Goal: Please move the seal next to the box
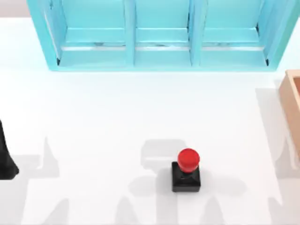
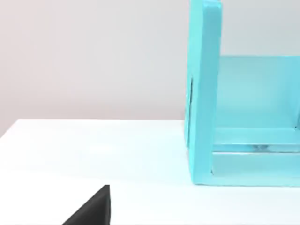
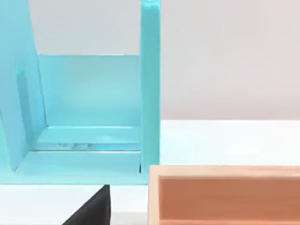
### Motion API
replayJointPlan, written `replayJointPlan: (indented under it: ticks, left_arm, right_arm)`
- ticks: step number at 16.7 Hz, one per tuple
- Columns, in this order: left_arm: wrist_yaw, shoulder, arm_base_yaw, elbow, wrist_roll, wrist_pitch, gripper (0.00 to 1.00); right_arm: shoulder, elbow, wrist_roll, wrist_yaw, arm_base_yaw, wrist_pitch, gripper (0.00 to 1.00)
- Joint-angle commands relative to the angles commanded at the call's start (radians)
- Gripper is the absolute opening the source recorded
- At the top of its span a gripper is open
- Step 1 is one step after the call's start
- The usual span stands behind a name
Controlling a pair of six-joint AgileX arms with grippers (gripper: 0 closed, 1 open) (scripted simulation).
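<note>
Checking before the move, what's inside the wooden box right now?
The visible part of the box looks empty; its floor and the rest lie out of view.

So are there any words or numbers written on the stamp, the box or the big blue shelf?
No, there are none to read.
The seal has a plain red knob and plain black base.
The box is bare wood.
The blue shelf carries no label or sign.
</note>
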Motion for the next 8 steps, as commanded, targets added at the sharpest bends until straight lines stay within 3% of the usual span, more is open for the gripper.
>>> replayJointPlan:
  ticks: [4,8]
  left_arm:
    - [0.000,0.000,0.000,0.000,0.000,0.000,1.00]
    - [0.000,0.000,0.000,0.000,0.000,0.000,1.00]
  right_arm:
    - [0.031,0.031,0.023,0.000,0.029,-0.028,1.00]
    - [0.220,0.220,0.148,0.005,0.177,-0.185,1.00]
